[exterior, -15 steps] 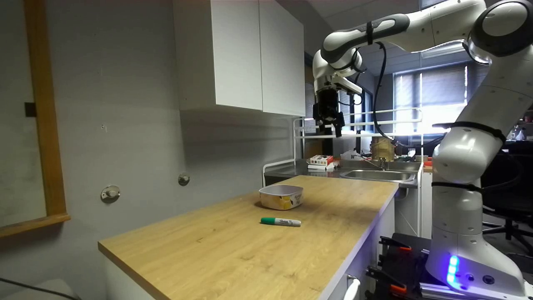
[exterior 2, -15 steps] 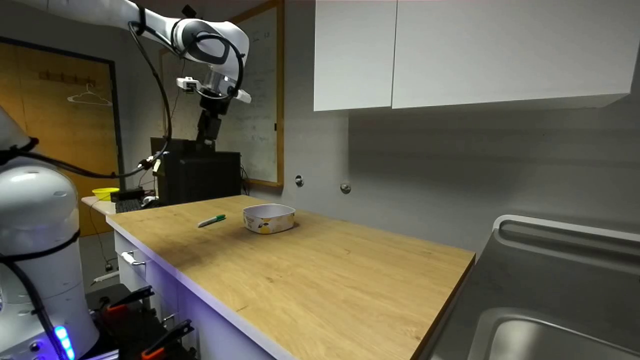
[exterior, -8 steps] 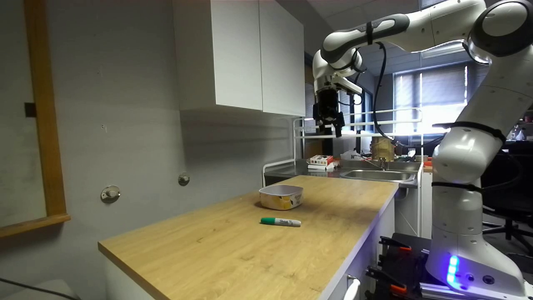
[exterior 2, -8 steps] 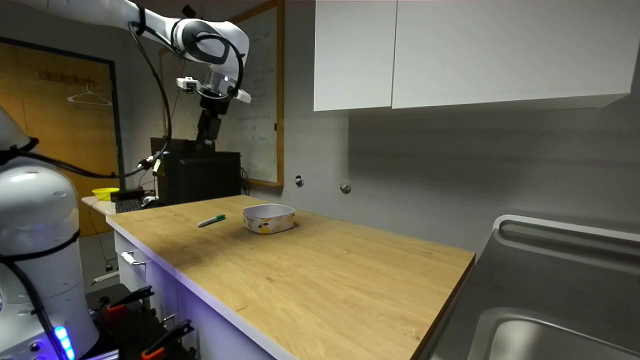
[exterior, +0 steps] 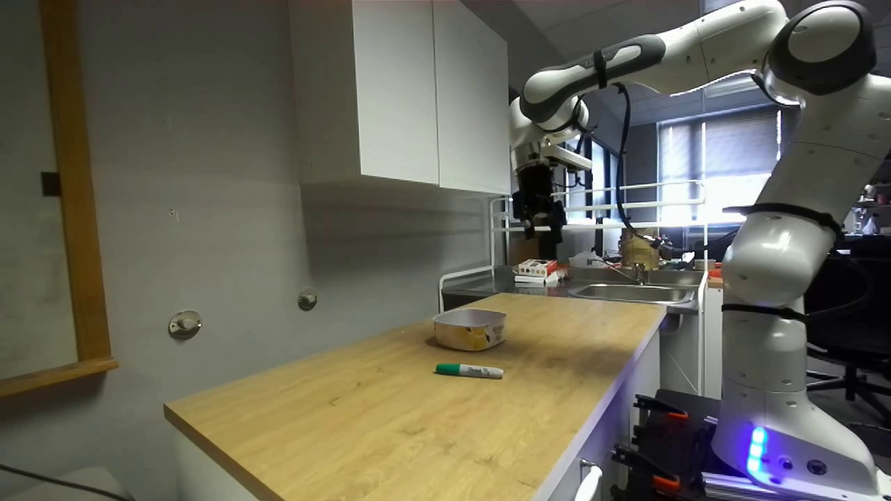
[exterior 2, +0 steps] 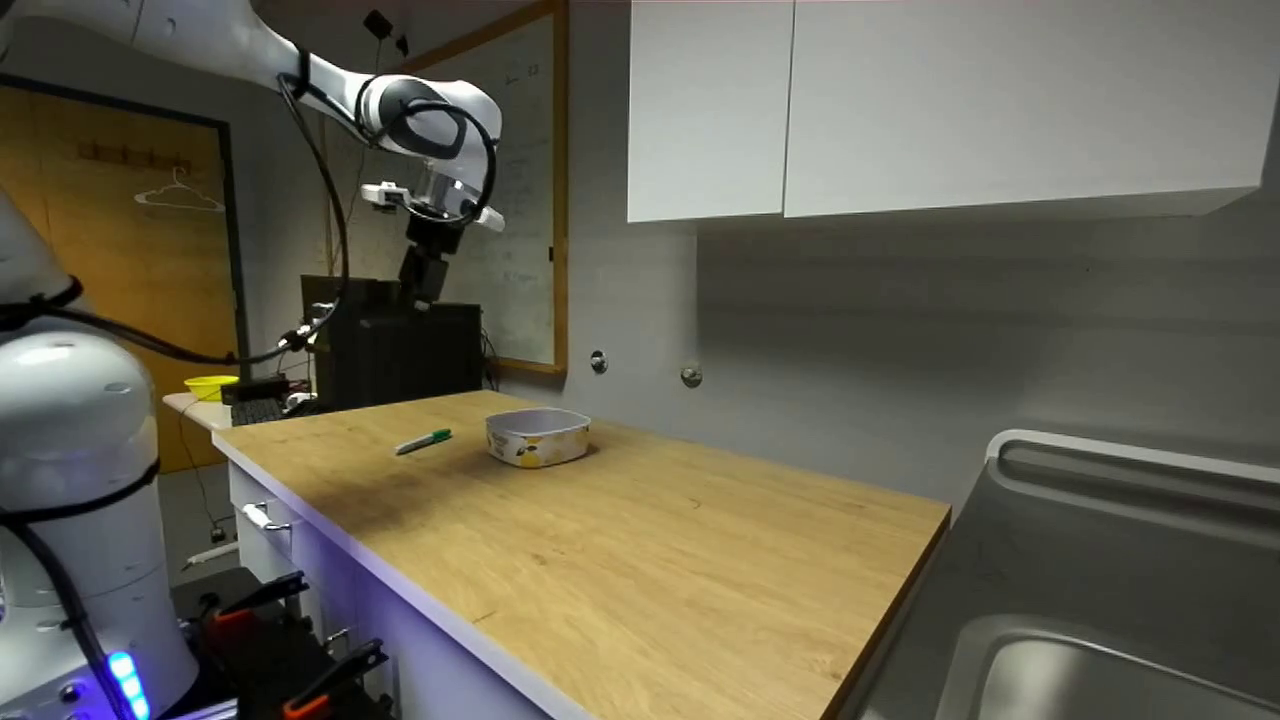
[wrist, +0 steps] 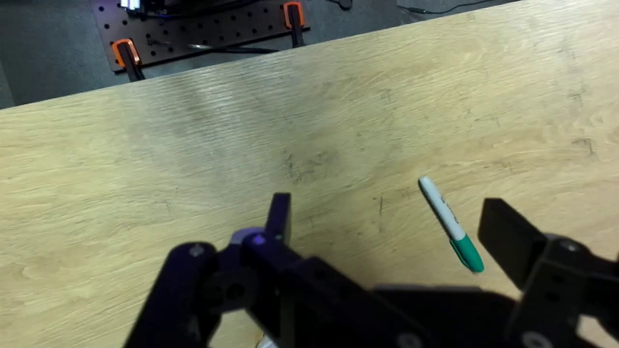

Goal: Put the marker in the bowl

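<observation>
Countertop [exterior: 390, 431] runs along wall [exterior: 390, 278]. Bowl [exterior: 468, 337] upright on it; marker [exterior: 469, 371] lying flat near it, apart. In an exterior view: marker before bowl; sink [exterior: 630, 293] past countertop's far end; box [exterior: 537, 267] left of sink; robot base [exterior: 786, 410] right of countertop. In an exterior view: marker [exterior 2: 424, 441] left of bowl; whiteboard [exterior 2: 510, 200] on wall past countertop's far end; door [exterior 2: 100, 240] far left, behind robot arm [exterior 2: 220, 40]. Both exterior views: wall cabinet [exterior: 400, 97] above countertop. Gripper [exterior: 542, 228] well above countertop, apart from marker and bowl. Wrist view: marker sighted between gripper's fingers [wrist: 279, 215], nearer the right-hand one; mounting plate [wrist: 203, 34] past countertop's edge, two clamps [wrist: 130, 60] along its near side.
</observation>
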`<state>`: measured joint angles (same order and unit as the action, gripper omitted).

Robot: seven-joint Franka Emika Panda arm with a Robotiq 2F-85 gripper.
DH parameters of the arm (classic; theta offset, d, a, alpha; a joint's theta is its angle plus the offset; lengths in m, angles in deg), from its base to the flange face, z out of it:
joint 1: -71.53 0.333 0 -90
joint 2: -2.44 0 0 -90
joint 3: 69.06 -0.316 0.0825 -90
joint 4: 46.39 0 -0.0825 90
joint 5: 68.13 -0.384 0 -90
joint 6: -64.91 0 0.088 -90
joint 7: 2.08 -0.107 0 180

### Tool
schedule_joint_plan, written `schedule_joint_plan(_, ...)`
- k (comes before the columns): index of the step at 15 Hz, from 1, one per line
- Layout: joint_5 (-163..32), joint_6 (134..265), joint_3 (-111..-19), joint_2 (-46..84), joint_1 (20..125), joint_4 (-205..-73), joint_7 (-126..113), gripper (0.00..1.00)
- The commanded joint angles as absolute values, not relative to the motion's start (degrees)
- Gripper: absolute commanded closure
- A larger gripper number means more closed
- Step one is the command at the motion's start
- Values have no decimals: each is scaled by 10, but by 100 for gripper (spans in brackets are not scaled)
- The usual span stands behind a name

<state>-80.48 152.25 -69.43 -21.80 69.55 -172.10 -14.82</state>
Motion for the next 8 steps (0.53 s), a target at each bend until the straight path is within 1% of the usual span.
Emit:
schedule_joint_plan(1, -774, 1553, -736, -165, 704, -1735, -183, 0)
schedule_joint_plan(8, -736, 1585, -786, -33, 748, -1729, -242, 0)
